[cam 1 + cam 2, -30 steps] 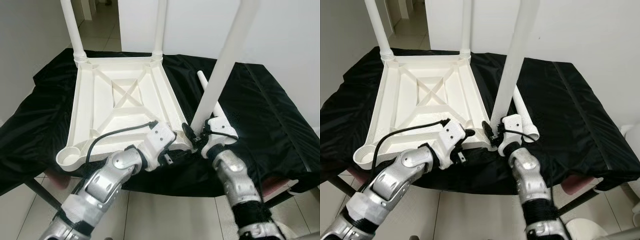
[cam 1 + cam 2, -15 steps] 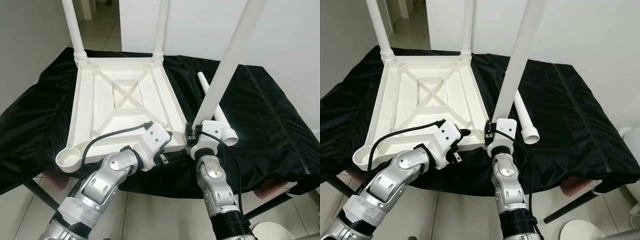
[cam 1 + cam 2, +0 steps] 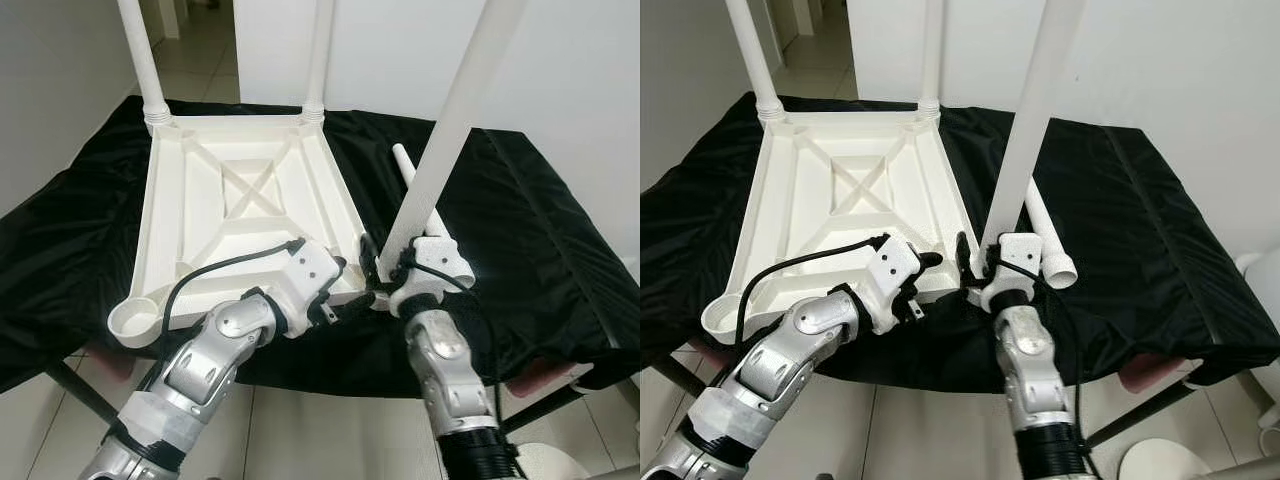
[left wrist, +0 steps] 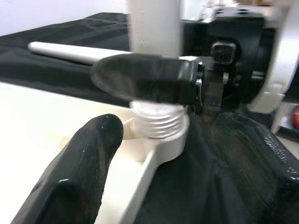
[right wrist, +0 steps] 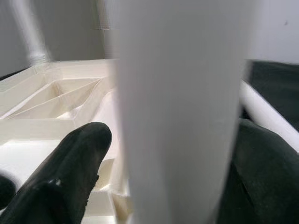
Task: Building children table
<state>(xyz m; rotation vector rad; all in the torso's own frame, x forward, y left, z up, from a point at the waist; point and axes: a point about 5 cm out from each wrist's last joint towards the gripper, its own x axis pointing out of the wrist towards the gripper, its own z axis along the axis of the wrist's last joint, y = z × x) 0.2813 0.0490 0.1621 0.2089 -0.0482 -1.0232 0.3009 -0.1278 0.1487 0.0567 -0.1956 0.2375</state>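
Note:
A white plastic children's table (image 3: 230, 215) lies upside down on a black cloth. Two legs (image 3: 140, 60) (image 3: 320, 55) stand in its far corner sockets. A third leg (image 3: 450, 110) rises tilted from the near right corner, its threaded end (image 4: 159, 122) sitting in the socket. My right gripper (image 3: 385, 272) is open around this leg just above the socket, fingers (image 5: 70, 177) on either side. My left gripper (image 3: 343, 272) is open astride the table's rim beside that corner, one finger (image 4: 88, 158) over the inside. A loose leg (image 3: 1052, 248) lies on the cloth to the right.
The near left corner socket (image 3: 135, 322) stands open with no leg in it. The black cloth (image 3: 530, 220) covers a low stand and hangs over its edges. White walls stand behind and to the left, and tiled floor lies below.
My right wrist has swung around the base of the leg, to the left and then back right, its fingers open around it. The left gripper stays at the rim.

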